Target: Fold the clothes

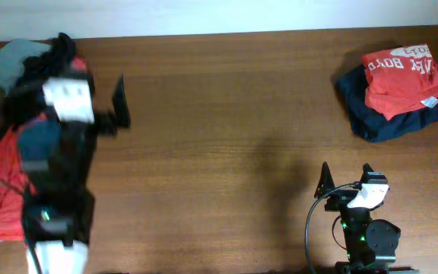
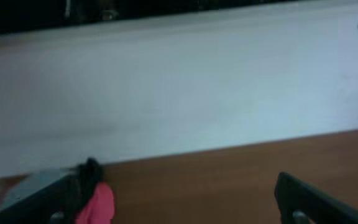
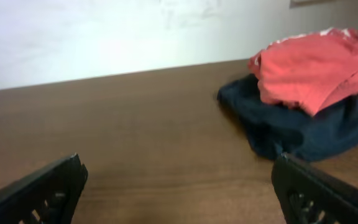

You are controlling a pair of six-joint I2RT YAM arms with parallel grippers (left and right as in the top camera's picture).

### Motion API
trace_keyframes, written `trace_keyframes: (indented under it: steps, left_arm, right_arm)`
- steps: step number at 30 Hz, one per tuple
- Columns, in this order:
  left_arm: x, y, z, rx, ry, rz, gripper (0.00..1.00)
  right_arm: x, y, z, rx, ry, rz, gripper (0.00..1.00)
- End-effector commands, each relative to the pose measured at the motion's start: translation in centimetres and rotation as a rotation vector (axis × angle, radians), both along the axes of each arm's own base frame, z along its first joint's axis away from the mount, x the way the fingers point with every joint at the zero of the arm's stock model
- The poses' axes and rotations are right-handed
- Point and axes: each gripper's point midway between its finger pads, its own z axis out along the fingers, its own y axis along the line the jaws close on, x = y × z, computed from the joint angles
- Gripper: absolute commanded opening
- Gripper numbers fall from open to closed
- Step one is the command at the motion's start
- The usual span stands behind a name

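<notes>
**Two pieces stacked, one heap to go**

Clothes first: the orange-red T-shirt (image 1: 401, 76) w/ white lettering sits folded on a navy piece (image 1: 386, 125), far right corner of the table (image 1: 219, 114). The unfolded heap is at the left edge: another orange-red shirt (image 1: 2, 190), a grey-blue piece (image 1: 10, 61), sth black tangled in. Left gripper (image 2: 176, 186) hangs over that heap, jaws wide, nothing in them. Right gripper (image 1: 346, 181) sits front right, also wide & empty. Imo next job = pull one item. Pinch a single layer at a hem, drag it to the bare middle, flatten b4 folding or it'll bunch.
</notes>
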Motion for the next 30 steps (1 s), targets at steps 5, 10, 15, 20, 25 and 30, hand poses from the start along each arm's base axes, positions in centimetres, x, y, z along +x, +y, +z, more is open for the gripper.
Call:
trace_keyframes:
  steps: [5, 10, 15, 20, 25, 30]
  left_arm:
    - [-4.3, -0.2, -7.4, 0.030, -0.035, -0.016, 0.99]
    - [-6.4, -0.1, -10.3, 0.032, -0.099, -0.010, 0.99]
    - [-8.0, 0.6, -12.6, 0.034, -0.125, 0.016, 0.99]
    - [-9.1, 0.9, -13.9, 0.036, -0.159, 0.030, 0.99]
    - [-9.6, 0.9, -14.9, 0.037, -0.175, 0.031, 0.99]
    - [-10.0, 0.8, -16.9, 0.035, -0.121, 0.030, 0.99]
  right_arm:
    - [0.0, -0.3, -0.2, -0.003, -0.001, -0.018, 0.99]
    - [0.0, -0.3, -0.2, -0.003, -0.001, -0.018, 0.98]
    - [0.0, -0.3, -0.2, -0.003, -0.001, -0.018, 0.99]
    - [0.0, -0.3, -0.2, -0.003, -0.001, -0.018, 0.99]
    - [0.0, -0.3, -0.2, -0.003, -0.001, -0.018, 0.99]
    - [0.0, -0.3, -0.2, -0.003, -0.001, -0.018, 0.99]
